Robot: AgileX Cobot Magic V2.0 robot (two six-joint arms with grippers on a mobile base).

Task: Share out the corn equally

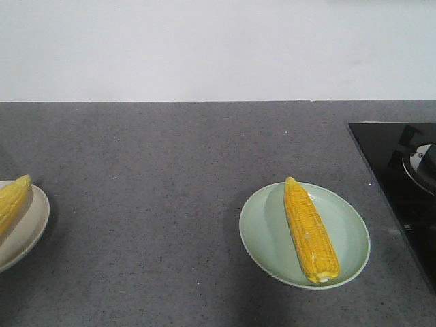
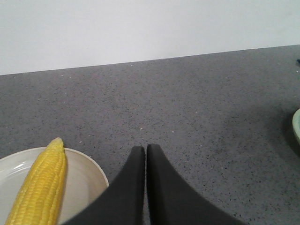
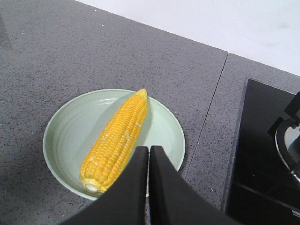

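Corn, cob one [image 1: 310,231]: bright yellow, husked, rows of kernels intact, tapered to a point. It lies diagonally across a pale green plate [image 1: 351,229], tip toward the wall, blunt pale end near the plate's front rim. In the right wrist view the same cob [image 3: 117,140] covers about a third of the green plate [image 3: 70,136].

Corn, cob two [image 1: 12,201]: same yellow, only partly in view at the left edge of the front view, tip pointing up and right. It rests on a cream plate [image 1: 30,228]. The left wrist view shows this cob [image 2: 40,187] lying on the cream plate [image 2: 82,180], tip toward the wall.

The two plates sit well apart on the surface [image 1: 157,204], a dark grey speckled top.

Left end effector [image 2: 145,149]: black fingers pressed together with only a thin seam between them, holding nothing, held well above the surface, short of the cream plate.

Right end effector [image 3: 149,149]: black fingers likewise closed tip to tip, empty, held well above the surface, back from the green plate and clear of the cob.

Black glass cooktop [image 1: 398,177]: set into the surface at the right, with a burner [image 1: 422,163] partly in view.

White wall [image 1: 218,48]: behind the surface.
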